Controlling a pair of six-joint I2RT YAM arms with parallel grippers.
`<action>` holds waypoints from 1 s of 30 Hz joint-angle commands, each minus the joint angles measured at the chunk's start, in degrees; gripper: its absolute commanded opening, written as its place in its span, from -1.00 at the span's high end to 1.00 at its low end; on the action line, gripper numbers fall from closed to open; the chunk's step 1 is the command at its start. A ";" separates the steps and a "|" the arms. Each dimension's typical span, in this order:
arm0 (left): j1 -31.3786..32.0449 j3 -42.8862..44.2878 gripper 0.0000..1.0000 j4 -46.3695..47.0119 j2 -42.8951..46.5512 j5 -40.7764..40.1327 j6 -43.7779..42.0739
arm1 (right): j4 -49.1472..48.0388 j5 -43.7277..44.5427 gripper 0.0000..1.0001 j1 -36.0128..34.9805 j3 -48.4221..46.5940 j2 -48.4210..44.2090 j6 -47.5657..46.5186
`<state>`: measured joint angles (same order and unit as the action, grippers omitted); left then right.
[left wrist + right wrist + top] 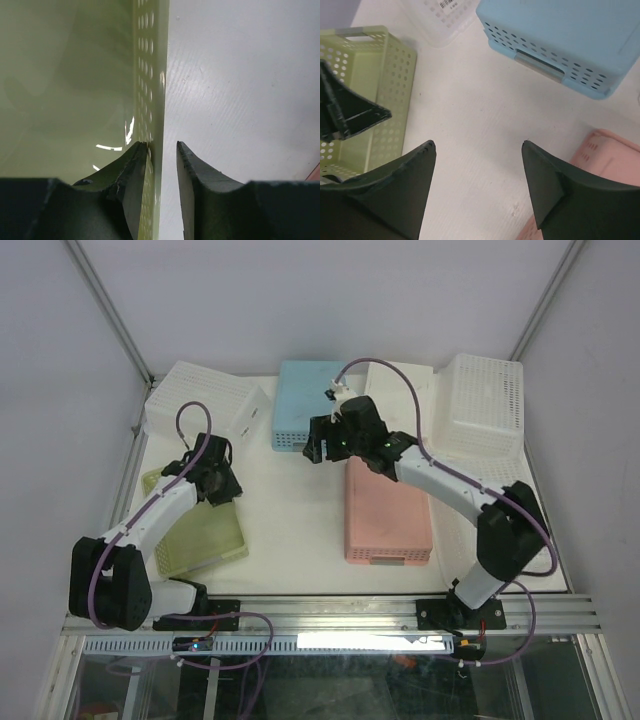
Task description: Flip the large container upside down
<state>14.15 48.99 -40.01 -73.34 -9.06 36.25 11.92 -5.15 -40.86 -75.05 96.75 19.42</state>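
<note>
Down at the near left, about 8 o'clock on the table (290, 515), sat the green container (205, 532), open side up, its far right corner under the left gripper (162, 145). Tight work at that rim: one finger was inside and one outside, with the perforated wall slotted between them. The wall lay against the inner finger with a sliver of daylight before the outer one, so the jaws were narrowed but not clamped. At the container's 3 o'clock ran a bare white lane, then the pink container (388, 525), bottom up, at 4 o'clock. Over the lane's far end, near dead centre, hovered the right gripper (477, 144), jaws spread wide with nothing between them. Beyond it, at 12 o'clock, the blue container (305, 390) lay upside down. A white basket (205, 400) sat at 10 o'clock and a second white basket (485, 400) at 2 o'clock, both in the back corners.
</note>
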 commanded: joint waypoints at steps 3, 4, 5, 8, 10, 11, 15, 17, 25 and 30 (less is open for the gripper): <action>-0.44 0.03 0.53 4.42 -1.24 0.12 -1.09 | 3.96 6.65 -0.49 1.48 5.19 -12.94 -0.81; -0.29 -0.08 0.55 4.41 -0.90 0.36 -1.09 | 4.73 7.51 -0.50 2.09 5.81 -14.57 -0.94; -0.26 -0.19 0.57 4.39 -0.46 0.39 -1.09 | 5.03 8.31 -0.51 2.65 6.64 -16.56 -1.17; -0.21 -0.67 0.57 4.40 0.53 0.11 -1.01 | 5.84 10.26 -0.55 4.56 8.49 -21.40 -1.39; -0.21 -1.04 0.57 4.41 0.49 0.01 -1.01 | 6.24 11.59 -0.56 5.57 8.92 -23.22 -1.50; -0.20 -1.13 0.59 4.41 0.28 0.00 -1.01 | 6.43 12.11 -0.56 6.00 9.02 -23.94 -1.65; -0.08 -0.80 1.00 4.20 0.29 2.35 -1.19 | 7.07 13.12 -0.56 7.39 9.01 -25.41 -1.79; 0.19 0.06 1.00 3.57 1.44 4.56 -1.15 | 7.60 13.74 -0.57 7.82 8.66 -26.13 -2.07; 1.05 5.86 1.00 -4.04 12.18 21.78 -1.95 | 9.87 17.45 -0.59 9.82 7.22 -30.76 -4.01; 1.21 11.21 1.00 0.28 13.85 35.57 2.05 | 9.43 20.36 -0.60 10.79 7.02 -32.98 -4.06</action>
<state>14.70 54.65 -44.91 -61.36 11.25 35.20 23.22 11.27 -30.76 -65.78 66.85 16.47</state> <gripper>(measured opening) 0.047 0.800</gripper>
